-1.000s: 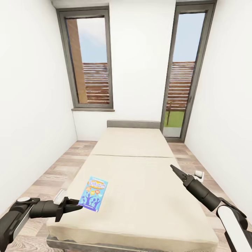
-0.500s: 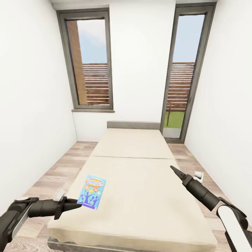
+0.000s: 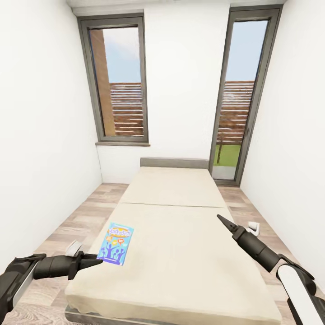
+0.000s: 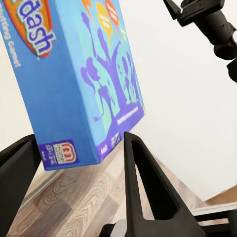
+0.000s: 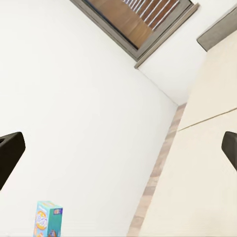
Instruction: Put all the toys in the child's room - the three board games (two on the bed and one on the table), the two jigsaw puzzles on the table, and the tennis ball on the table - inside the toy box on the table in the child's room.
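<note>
One board game (image 3: 116,243) shows, a flat blue box with purple silhouettes held up in the left gripper above the beige bed (image 3: 180,243), near the bed's left edge and towards the foot. Its long axis runs roughly along the length of the bed, leaning slightly, with the orange title end pointing towards the headboard (image 3: 174,162) and the printed silhouettes at the nearer end. The left gripper (image 3: 97,260) reaches in from the left above the mattress, its jaws gripping the box at its lower left end; in the left wrist view the box (image 4: 74,84) sits between the two dark fingers (image 4: 140,187). The right gripper (image 3: 220,219) hangs above the right side of the bed, well apart from the box; its jaws stand open and hold nothing. Two tall dark-framed windows (image 3: 118,81) stand in the far wall above the wood-plank floor (image 3: 85,212).
</note>
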Available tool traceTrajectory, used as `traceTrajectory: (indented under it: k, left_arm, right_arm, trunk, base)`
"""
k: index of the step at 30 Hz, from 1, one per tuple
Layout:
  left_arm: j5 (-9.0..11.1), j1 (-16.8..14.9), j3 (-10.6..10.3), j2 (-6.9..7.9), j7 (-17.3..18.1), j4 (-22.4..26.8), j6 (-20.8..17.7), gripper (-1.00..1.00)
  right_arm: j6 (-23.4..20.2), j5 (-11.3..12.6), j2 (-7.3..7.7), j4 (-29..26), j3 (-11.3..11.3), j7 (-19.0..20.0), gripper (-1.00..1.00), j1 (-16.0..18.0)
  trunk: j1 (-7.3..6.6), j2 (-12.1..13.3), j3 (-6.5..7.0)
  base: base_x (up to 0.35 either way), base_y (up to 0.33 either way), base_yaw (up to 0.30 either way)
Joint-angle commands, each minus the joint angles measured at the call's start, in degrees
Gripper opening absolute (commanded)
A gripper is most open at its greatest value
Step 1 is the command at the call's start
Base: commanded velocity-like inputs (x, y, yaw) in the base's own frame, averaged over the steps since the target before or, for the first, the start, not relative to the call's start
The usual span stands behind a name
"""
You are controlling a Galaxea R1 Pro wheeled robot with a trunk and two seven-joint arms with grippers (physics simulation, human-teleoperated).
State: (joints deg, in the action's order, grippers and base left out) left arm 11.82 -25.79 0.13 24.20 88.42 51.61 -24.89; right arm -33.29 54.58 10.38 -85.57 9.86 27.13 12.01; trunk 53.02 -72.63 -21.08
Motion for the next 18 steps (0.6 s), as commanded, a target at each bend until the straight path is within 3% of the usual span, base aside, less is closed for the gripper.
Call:
traceTrajectory:
  k: [1, 11, 18]
  left_arm:
    - [-0.07, -0.05, -0.03, 0.0, 0.19, -0.01, -0.6, -1.0]
    - [-1.14, -0.13, 0.0, -0.17, -0.38, -0.01, -0.64, -1.0]
    - [-1.22, -0.13, -0.04, -0.2, -0.82, -0.01, -0.6, -1.0]
  right_arm:
    - [-0.46, 0.35, 0.0, -0.01, 0.09, 0.0, 1.0, 0.03]
    - [-0.46, 0.32, -0.01, 0.05, -0.72, -0.07, 1.0, 0.03]
    - [0.49, 0.27, -0.01, 0.11, -1.83, -0.14, 1.0, 0.03]
  trunk:
    - [-0.23, 0.38, 0.14]
    - [-2.42, 4.39, 2.27]
    - [-3.96, 7.19, 3.77]
  base:
    - [0.0, 0.0, 0.224]
    - [0.0, 0.0, 0.262]
    - [-0.177, 0.0, 0.272]
